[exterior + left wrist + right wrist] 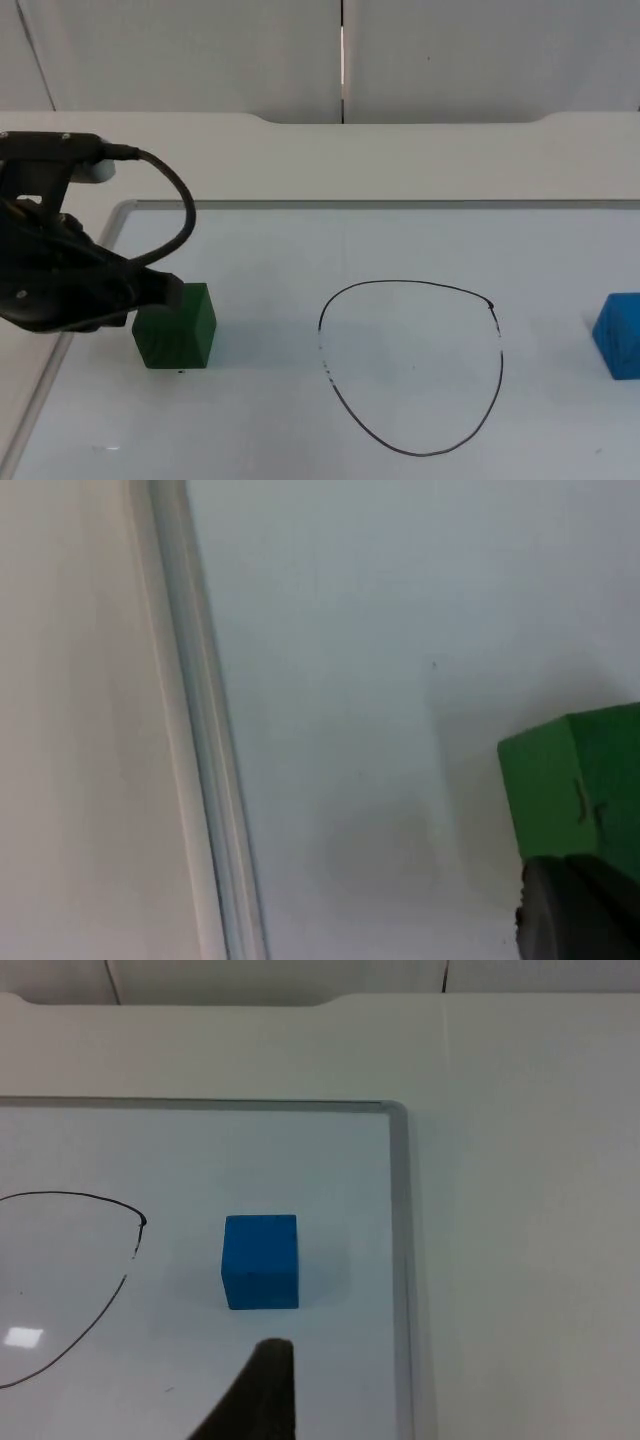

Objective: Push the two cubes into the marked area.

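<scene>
Black against the whiteboard, the left gripper (165, 295) hovers above the green cube's (178, 325) nine o'clock side, set to shove it toward three o'clock into the drawn oval (412, 367); its finger spread cannot be told. The blue cube (261, 1261) waits beyond the oval, near the right gripper's fingertip (262, 1390). No writing is legible.

White table (300, 160), whiteboard (300, 250), green cube (178, 328), blue cube (620, 335)

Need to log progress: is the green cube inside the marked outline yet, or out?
Out. The green cube sits well clear of the black outline, bare board between them, with the left tool above its far side.
</scene>
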Controlling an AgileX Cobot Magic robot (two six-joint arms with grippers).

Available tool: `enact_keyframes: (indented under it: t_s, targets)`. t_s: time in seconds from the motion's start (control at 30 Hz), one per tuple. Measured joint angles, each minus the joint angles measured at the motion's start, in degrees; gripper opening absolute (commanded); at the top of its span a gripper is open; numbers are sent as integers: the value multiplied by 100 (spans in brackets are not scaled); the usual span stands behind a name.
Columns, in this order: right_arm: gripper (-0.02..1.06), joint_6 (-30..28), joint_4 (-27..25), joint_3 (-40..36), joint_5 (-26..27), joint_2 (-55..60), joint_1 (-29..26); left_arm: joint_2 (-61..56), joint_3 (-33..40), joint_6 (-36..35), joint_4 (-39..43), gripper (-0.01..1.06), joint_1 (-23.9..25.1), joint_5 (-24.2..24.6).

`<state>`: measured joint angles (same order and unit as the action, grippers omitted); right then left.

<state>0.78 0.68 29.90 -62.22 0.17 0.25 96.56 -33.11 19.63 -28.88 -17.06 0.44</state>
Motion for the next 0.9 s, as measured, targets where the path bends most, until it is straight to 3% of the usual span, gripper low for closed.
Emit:
enact_keyframes:
  t_s: [0.3,0.9]
  targets:
    - [105,0,0,0,0,0,0,357,-10,-10,-24,0,0,-487]
    - [105,0,0,0,0,0,0,830,-226,-10,-24,0,-27,-431]
